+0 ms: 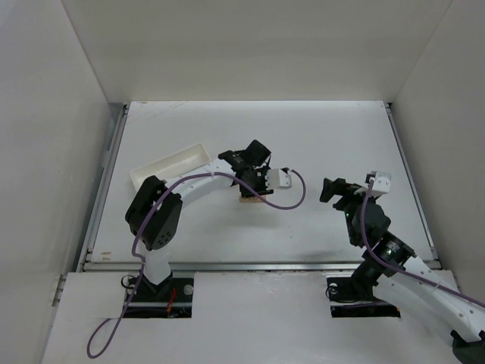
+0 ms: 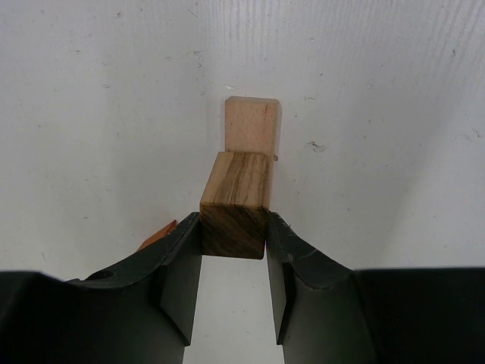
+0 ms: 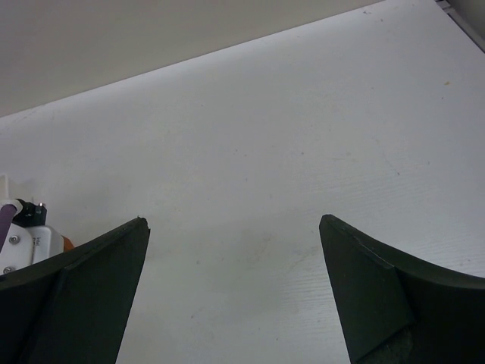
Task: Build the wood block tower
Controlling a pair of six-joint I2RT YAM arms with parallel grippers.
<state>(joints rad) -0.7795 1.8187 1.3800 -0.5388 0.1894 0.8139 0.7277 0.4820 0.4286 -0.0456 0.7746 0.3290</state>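
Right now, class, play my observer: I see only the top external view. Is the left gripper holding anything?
Observer: Yes. The left gripper is shut on a brown-grained wooden block.
Operator: Anything beyond it?
Observer: A pale tan rectangular wooden block lies on the white table just past it; whether they touch is unclear.
Operator: And the right gripper?
Observer: Open wide, holding nothing.

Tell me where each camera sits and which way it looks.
Top external: above and behind the arms, looking down at the table; both show.
Left wrist: on the left arm, facing down; left gripper shows, shut on a dark block.
Right wrist: on the right arm, looking across the table; open right gripper shows.
Shared: top and left wrist both show the left gripper.
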